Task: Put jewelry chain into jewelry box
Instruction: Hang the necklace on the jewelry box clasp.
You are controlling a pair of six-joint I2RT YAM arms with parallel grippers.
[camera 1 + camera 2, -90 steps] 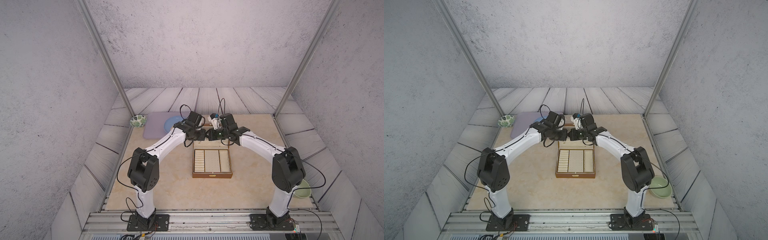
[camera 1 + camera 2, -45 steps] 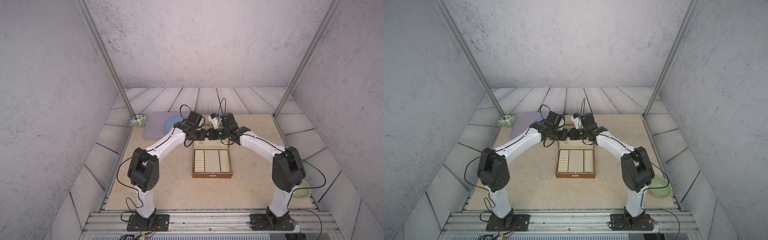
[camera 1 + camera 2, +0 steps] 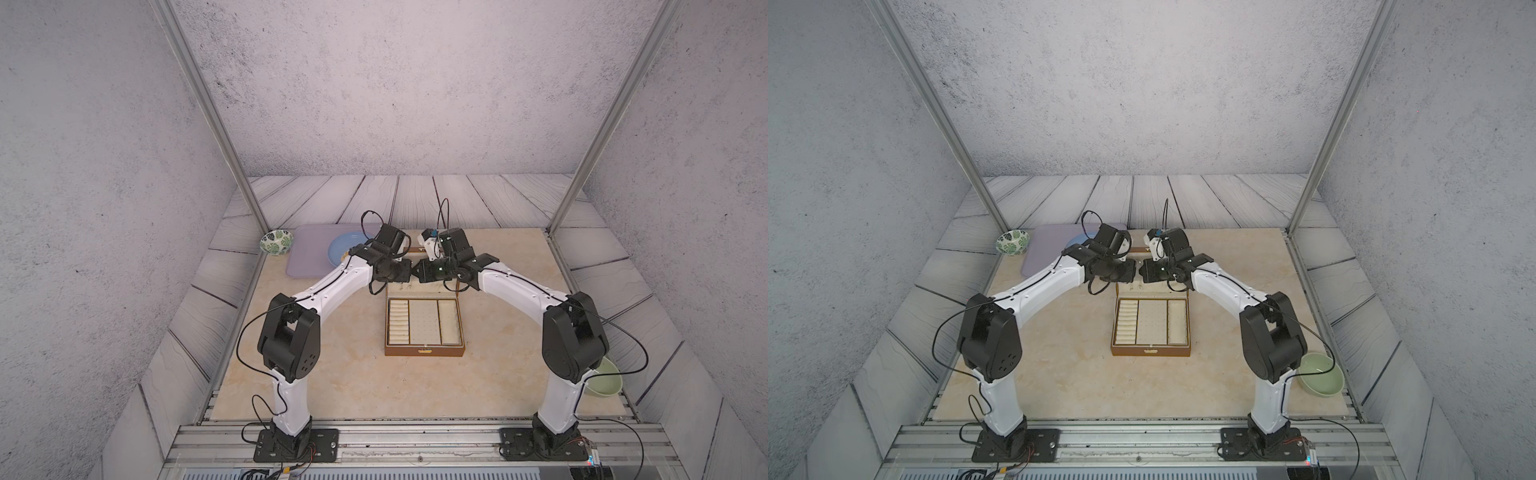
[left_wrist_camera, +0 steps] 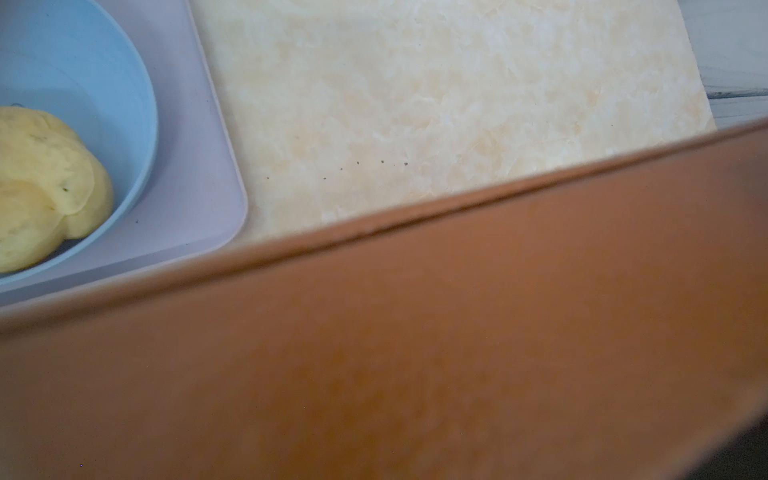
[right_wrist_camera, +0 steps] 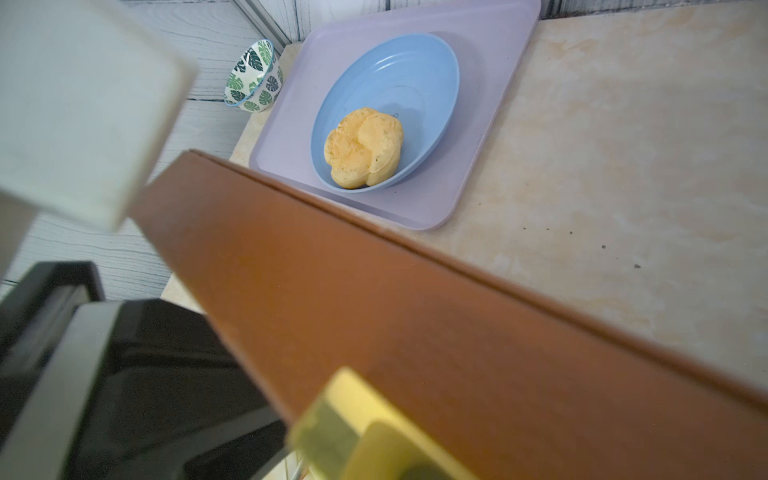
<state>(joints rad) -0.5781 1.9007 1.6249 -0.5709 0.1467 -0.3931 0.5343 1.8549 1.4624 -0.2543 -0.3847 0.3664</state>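
Tabletop [image 3: 332, 374], arms [image 3: 332, 286] arched above jewelry box [image 3: 424, 351]

Grey speckled walls [image 3: 374, 83] stand on three sides. Shiny silver metal posts [image 3: 209, 116] rise at the table's back corners. The pale grey wooden plank floor [image 3: 415, 199] goes around a cream marble-look table top [image 3: 353, 386]. Soft, even light fills the room.

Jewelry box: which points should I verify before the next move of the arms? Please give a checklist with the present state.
1. Jewelry box open, inside uncovered: ok.
2. Lid standing up at the back: ok.
3. Jewelry chain located: cannot tell, no view shows it.
4. Left gripper shut: ok; what it pinches, cannot tell.
5. Right gripper, open or shut: cannot tell.
6. Room between both grippers: not ok, nearly touching above the lid.
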